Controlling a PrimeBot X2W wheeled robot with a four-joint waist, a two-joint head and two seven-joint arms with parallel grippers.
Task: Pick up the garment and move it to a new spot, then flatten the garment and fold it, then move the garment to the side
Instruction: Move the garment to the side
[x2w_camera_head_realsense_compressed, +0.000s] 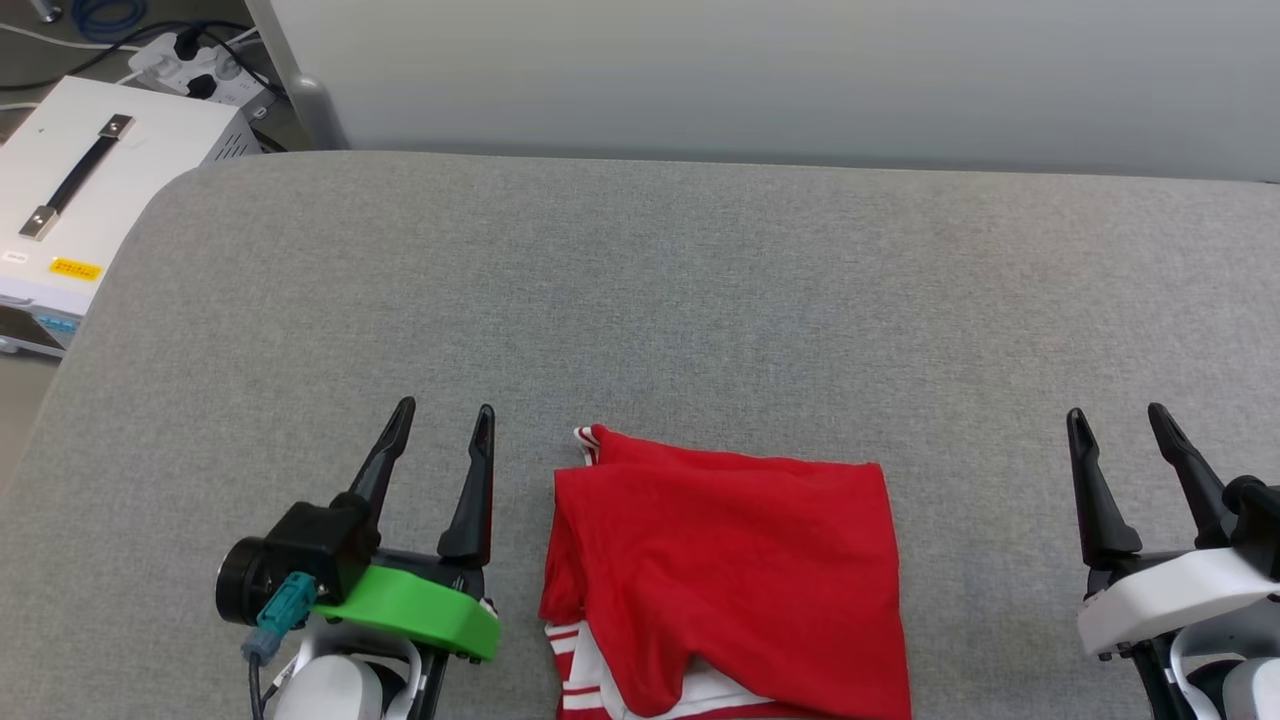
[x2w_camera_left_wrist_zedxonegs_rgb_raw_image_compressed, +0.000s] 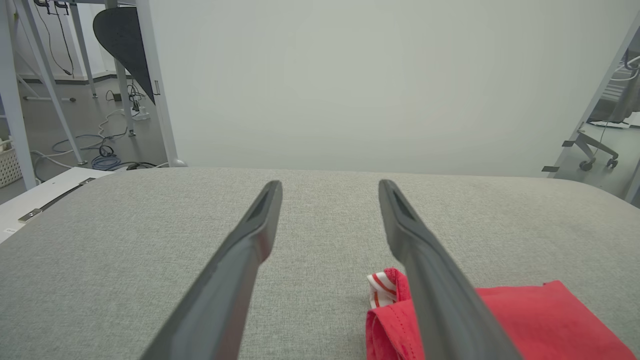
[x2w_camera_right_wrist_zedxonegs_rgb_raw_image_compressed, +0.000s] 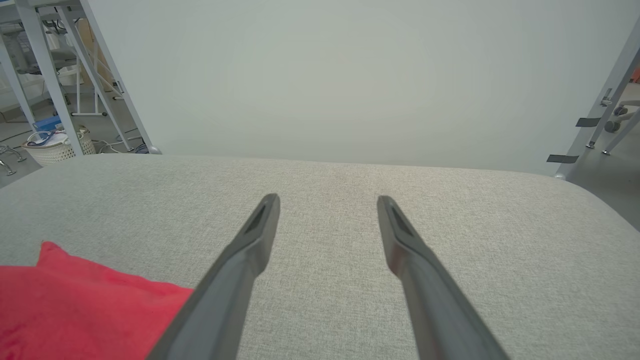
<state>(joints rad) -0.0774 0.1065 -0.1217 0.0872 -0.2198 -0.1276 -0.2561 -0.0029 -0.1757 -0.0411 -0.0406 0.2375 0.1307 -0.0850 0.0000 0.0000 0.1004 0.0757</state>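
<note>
Head view. At 6 o'clock on the table (x2w_camera_head_realsense_compressed: 700, 300), the garment (x2w_camera_head_realsense_compressed: 730, 580): doubled over into a rough red rectangle, with white sleeve and striped trim (x2w_camera_head_realsense_compressed: 572, 655) peeking out at the near edge, print hidden. At 8 o'clock, the left gripper (x2w_camera_head_realsense_compressed: 445, 407): just beside the cloth, fingers spread wide, nothing between them. At 4 o'clock, the right gripper (x2w_camera_head_realsense_compressed: 1116, 412): well apart from the cloth, likewise spread and empty.

Fits two stages alike: a loose heap waiting to be lifted, or a folded bundle already laid down. Impossible to settle from here. Judged for either: best to keep fingertips off the fabric except for a deliberate grip, for fear of dragging a soft edge and undoing the layers. For any grip, better to pinch all layers at an edge, never the top one alone.

Left wrist view. Left gripper (x2w_camera_left_wrist_zedxonegs_rgb_raw_image_compressed: 330, 183) wide apart above bare table, touching nothing. Garment (x2w_camera_left_wrist_zedxonegs_rgb_raw_image_compressed: 540, 315) at 5 o'clock, partly behind one finger, striped trim (x2w_camera_left_wrist_zedxonegs_rgb_raw_image_compressed: 381, 290) poking out beside it.

Right wrist view. Right gripper (x2w_camera_right_wrist_zedxonegs_rgb_raw_image_compressed: 327, 197) gaping, empty. Garment (x2w_camera_right_wrist_zedxonegs_rgb_raw_image_compressed: 75, 300) at 8 o'clock, clear of the fingers.
</note>
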